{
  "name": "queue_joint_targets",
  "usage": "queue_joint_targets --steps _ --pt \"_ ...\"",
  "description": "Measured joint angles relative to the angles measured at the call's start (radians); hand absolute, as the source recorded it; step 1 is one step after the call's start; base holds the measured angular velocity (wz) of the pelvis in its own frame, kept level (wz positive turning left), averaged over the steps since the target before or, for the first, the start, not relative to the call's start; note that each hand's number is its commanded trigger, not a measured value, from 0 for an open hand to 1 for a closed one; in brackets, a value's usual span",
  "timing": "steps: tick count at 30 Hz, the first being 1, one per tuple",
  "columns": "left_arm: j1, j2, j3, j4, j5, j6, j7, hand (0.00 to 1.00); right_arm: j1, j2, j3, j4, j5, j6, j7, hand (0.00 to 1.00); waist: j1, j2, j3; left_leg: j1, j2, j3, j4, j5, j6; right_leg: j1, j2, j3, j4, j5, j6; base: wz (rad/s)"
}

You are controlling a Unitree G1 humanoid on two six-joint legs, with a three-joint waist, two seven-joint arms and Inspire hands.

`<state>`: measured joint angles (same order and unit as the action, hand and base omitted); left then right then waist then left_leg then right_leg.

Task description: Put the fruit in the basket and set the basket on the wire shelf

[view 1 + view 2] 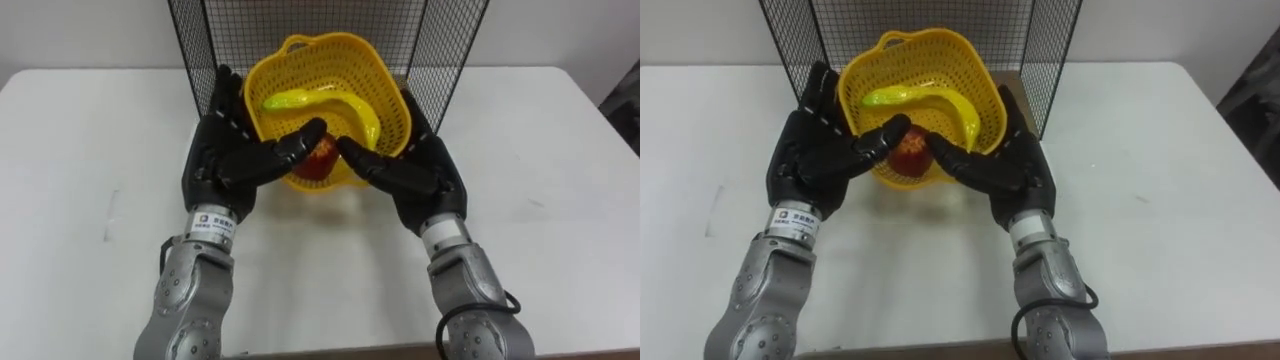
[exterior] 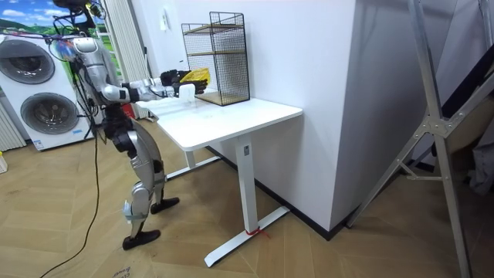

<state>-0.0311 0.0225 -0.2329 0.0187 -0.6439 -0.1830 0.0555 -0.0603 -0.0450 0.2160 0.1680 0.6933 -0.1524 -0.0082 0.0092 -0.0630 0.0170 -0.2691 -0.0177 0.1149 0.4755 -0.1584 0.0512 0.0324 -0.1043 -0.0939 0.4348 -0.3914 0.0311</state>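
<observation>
The left hand [image 1: 225,150] lies flat against the left wall of the yellow basket [image 1: 392,112], fingers straight, thumb reaching across the basket's near side. Inside the basket, which is tipped toward the robot, lie a banana [image 1: 330,100] and a red apple [image 1: 318,162]. Behind the basket stands the wire shelf [image 1: 440,40]. On the basket's right wall, the right hand [image 1: 420,170] presses likewise, fingers straight.

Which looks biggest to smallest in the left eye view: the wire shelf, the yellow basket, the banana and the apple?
1. wire shelf
2. yellow basket
3. banana
4. apple, partly hidden, so only its visible part is ranked
</observation>
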Motion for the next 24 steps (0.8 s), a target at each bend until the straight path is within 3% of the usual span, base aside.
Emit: queue_joint_targets --steps 5,11,15,17,19,20,21,22,24 --pt "0.0 0.002 0.0 0.0 -0.001 -0.002 0.0 0.0 -0.011 -0.009 0.001 -0.058 0.001 -0.003 -0.026 0.0 0.008 -0.002 -0.0001 0.013 -0.021 0.023 -0.005 -0.015 0.017 0.013 -0.035 -0.018 -0.003 -0.006 0.012 -0.01" --pt "-0.002 -0.001 -0.007 0.0 -0.001 -0.002 0.001 0.0 -0.019 -0.01 0.001 -0.058 -0.034 -0.014 -0.034 0.0 -0.003 -0.005 -0.0001 0.017 -0.061 0.023 0.005 -0.04 0.046 0.022 -0.073 -0.043 0.02 -0.019 0.038 0.09" --pt "-0.002 -0.004 -0.012 0.001 -0.01 -0.001 0.001 0.0 -0.019 -0.011 0.001 -0.059 -0.027 -0.015 -0.038 0.0 -0.02 0.001 0.0005 0.028 -0.089 0.021 0.031 -0.078 0.079 -0.016 -0.112 -0.044 0.184 -0.02 0.048 0.09" --pt "-0.002 -0.002 -0.021 0.001 -0.011 0.0 0.002 0.0 -0.019 -0.009 0.001 -0.059 -0.027 -0.022 -0.047 0.0 -0.027 0.001 0.0011 0.048 -0.106 0.023 0.036 -0.09 0.095 -0.046 -0.14 -0.04 0.284 -0.001 0.069 0.09" --pt "-0.002 0.004 -0.036 0.003 -0.011 -0.002 0.008 0.0 -0.018 -0.014 0.001 -0.058 -0.029 -0.025 -0.058 0.0 -0.037 0.006 0.0074 0.088 -0.128 0.025 0.033 -0.104 0.116 -0.093 -0.174 -0.022 0.426 0.064 0.063 0.02" --pt "-0.001 0.004 -0.038 0.003 -0.012 -0.002 0.008 0.0 -0.016 -0.015 0.001 -0.058 -0.029 -0.026 -0.058 0.0 -0.037 0.009 0.0101 0.098 -0.13 0.026 0.031 -0.106 0.119 -0.103 -0.176 -0.015 0.455 0.085 0.059 -0.08" --pt "-0.002 0.004 -0.04 0.003 -0.014 -0.002 0.008 0.0 -0.015 -0.015 -0.001 -0.056 -0.031 -0.029 -0.058 0.0 -0.038 0.017 0.0124 0.114 -0.13 0.031 0.023 -0.11 0.125 -0.126 -0.176 0.003 0.499 0.131 0.049 -0.16" --pt "-0.002 0.004 -0.041 0.002 -0.018 -0.002 0.007 0.0 -0.015 -0.015 -0.002 -0.056 -0.033 -0.03 -0.058 0.0 -0.041 0.019 0.0114 0.12 -0.13 0.032 0.016 -0.113 0.13 -0.144 -0.176 0.011 0.52 0.158 0.052 -0.18" --pt "-0.003 0.004 -0.041 0.002 -0.017 -0.003 0.008 0.0 -0.015 -0.015 -0.002 -0.057 -0.045 -0.03 -0.058 0.0 -0.045 0.02 0.0109 0.124 -0.128 0.032 0.002 -0.112 0.133 -0.159 -0.173 0.013 0.514 0.157 0.053 -0.17"
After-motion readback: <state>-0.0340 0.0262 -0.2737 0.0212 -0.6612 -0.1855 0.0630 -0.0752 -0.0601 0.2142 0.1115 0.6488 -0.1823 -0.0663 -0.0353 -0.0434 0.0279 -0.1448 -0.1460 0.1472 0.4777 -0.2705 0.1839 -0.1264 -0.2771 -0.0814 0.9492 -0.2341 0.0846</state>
